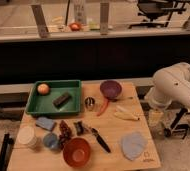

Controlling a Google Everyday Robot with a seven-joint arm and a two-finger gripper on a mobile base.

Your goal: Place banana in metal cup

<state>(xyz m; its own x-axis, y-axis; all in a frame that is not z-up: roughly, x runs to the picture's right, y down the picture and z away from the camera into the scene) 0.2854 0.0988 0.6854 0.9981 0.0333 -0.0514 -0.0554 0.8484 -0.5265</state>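
The banana (125,113), pale yellow and slightly curved, lies on the wooden table (113,129) right of centre, below the purple bowl (110,89). The metal cup (90,103), small and shiny, stands upright just right of the green tray (52,108), about a hand's width left of the banana. A thin red chili-like object (104,106) lies between cup and banana. My gripper (154,118) hangs off the white arm (175,87) at the table's right edge, right of the banana and apart from it, holding nothing I can see.
The green tray holds an orange ball (43,88) and a dark block (62,99). In front stand a white container (27,136), blue-grey cup (50,140), red bowl (76,151), blue sponge (45,123), dark tool (100,140) and grey cloth (133,144).
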